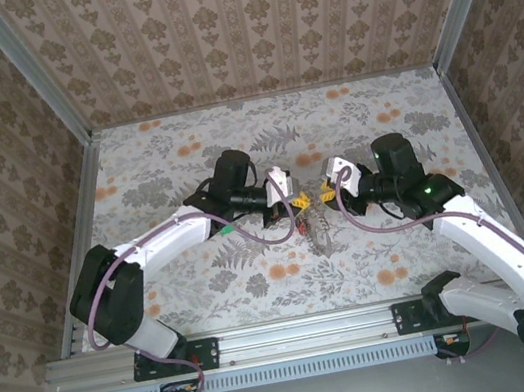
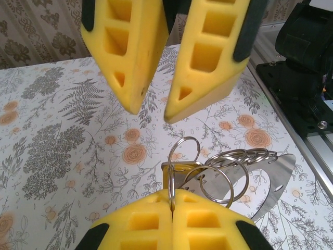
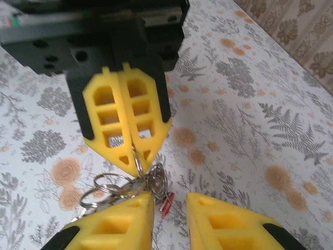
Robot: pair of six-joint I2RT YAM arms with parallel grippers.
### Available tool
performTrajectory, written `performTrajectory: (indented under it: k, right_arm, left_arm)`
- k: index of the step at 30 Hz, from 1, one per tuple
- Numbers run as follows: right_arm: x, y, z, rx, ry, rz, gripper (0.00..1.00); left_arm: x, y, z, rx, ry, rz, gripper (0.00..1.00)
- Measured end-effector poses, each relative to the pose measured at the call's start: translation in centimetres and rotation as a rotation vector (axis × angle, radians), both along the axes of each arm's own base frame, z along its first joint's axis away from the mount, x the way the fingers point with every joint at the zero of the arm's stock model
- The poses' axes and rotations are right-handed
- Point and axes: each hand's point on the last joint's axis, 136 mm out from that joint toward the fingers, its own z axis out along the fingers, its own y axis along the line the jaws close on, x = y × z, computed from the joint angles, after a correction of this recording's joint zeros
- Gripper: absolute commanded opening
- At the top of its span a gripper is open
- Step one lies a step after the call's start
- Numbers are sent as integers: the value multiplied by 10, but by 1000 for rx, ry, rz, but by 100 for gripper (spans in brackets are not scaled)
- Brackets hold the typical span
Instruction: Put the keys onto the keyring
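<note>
My left gripper [image 2: 171, 197] is pressed fully together on one thin wire ring of the keyring [image 2: 218, 169]. The ring stands up out of the seam between my fingertips. My right gripper [image 3: 169, 198] faces it tip to tip, fingers parted by a narrow gap and gripping nothing. The bunch of metal rings sits between the two grippers, over the floral table [image 2: 62, 130]. A red key [image 3: 166, 205] shows under the rings, in line with that gap. A shiny metal plate [image 2: 278, 177] sits just beside the bunch.
</note>
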Motion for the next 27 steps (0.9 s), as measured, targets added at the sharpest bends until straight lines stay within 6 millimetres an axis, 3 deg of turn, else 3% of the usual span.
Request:
performTrajectory:
  k: [6, 15, 22, 27]
  right_arm:
    - [0, 10, 2, 66, 51, 24, 25]
    - [8, 8, -20, 32, 115, -12, 7]
    - [8, 4, -34, 9, 138, -39, 12]
    - [3, 2, -23, 2, 63, -13, 18]
  left_arm:
    - [0, 0, -1, 5, 4, -1, 0]
    - [0, -1, 0, -2, -3, -1, 0]
    - [1, -1, 3, -12, -13, -1, 0]
    - [1, -2, 3, -14, -15, -1, 0]
